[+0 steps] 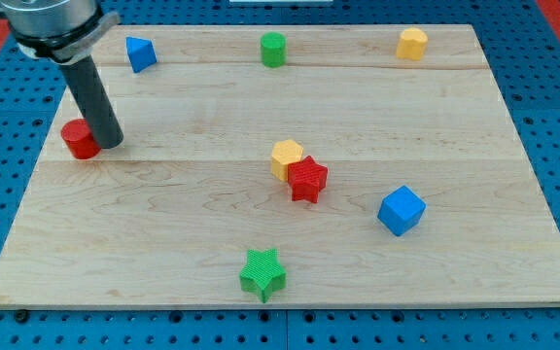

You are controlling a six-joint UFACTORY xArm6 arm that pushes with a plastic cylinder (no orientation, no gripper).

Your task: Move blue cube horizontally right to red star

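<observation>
The blue cube sits on the wooden board at the view's right, below and to the right of the red star. The red star touches a yellow block on its upper left. My tip is far off at the view's left, right beside a red cylinder, a long way from the blue cube and the red star.
A blue block, a green cylinder and a yellow block stand along the view's top. A green star lies near the bottom edge. The wooden board rests on a blue pegboard.
</observation>
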